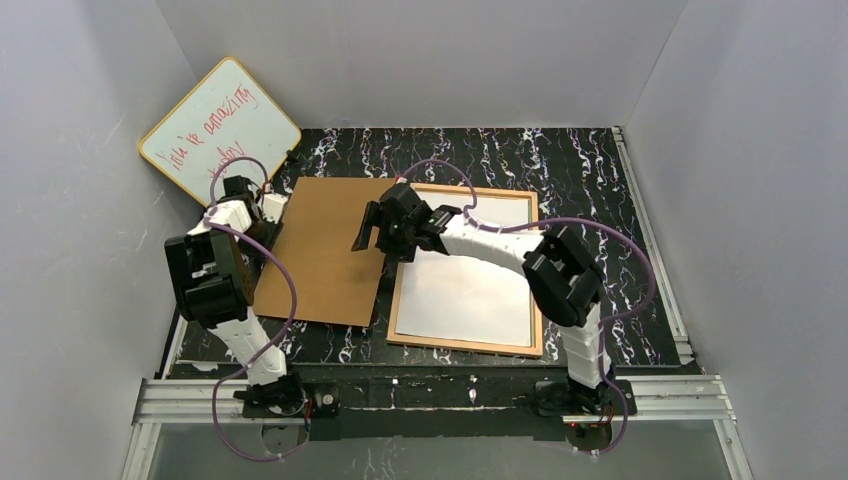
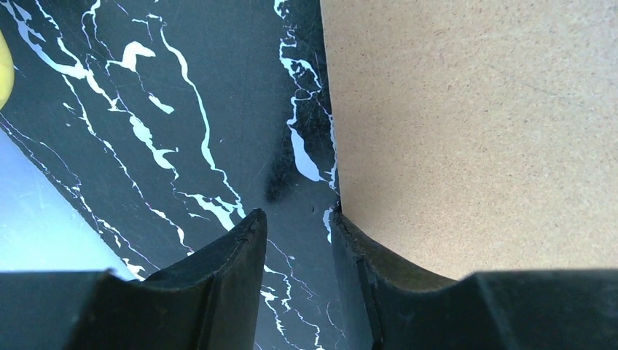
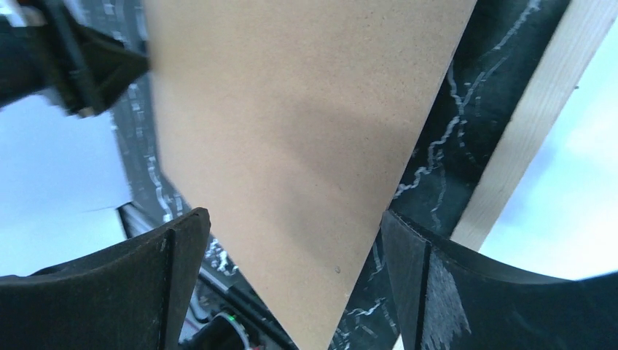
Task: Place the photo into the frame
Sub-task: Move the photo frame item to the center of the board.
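Easy to go wrong by sliding the backing board (image 1: 325,250) over the frame (image 3: 525,138) and pushing out the photo (image 1: 465,290), lying white back up inside it at the right of the bench (image 1: 580,170), long axis seemingly near to far. Seen with left end effector (image 2: 297,213) partly parted at the board's edge, grasping nothing, and right end effector (image 3: 293,217) spread wide above it.

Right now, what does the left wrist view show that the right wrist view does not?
Only the left wrist view: a sliver of the whiteboard's yellow rim at the left edge. Only the right wrist view: the thin light-wood picture frame, with a white sheet inside it, probably the photo face down. Both: the flat brown backing board and the black, white-veined tabletop.
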Motion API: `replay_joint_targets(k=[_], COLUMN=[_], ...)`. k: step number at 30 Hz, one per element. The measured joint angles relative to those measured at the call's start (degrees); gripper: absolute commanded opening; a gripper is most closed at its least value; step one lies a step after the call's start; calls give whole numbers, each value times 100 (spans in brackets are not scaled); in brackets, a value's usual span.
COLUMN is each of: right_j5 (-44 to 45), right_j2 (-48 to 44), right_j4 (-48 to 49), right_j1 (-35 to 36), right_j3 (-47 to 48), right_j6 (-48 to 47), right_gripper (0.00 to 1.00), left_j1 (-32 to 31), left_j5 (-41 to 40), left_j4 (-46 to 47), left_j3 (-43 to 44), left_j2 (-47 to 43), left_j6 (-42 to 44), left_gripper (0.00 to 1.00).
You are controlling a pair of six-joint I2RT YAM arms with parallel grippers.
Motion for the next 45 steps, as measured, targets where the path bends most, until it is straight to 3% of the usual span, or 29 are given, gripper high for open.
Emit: replay_joint_targets(k=[12, 29, 45], right_j5=[94, 619, 621], right_j2=[-1281, -2415, -2413], right_j4=[1038, 1257, 629], right_j1=[20, -358, -544], right_j3=[-970, -2949, -3047], right_j6=[540, 1349, 1338], right_gripper=[90, 83, 86], left_j1=[-448, -1663, -1827], left_j5=[-227, -407, -380], left_j4=[-201, -798, -907], left_j3=[31, 59, 2], left_j2=[46, 94, 57], left_j6=[107, 85, -131], left_gripper=[36, 34, 32])
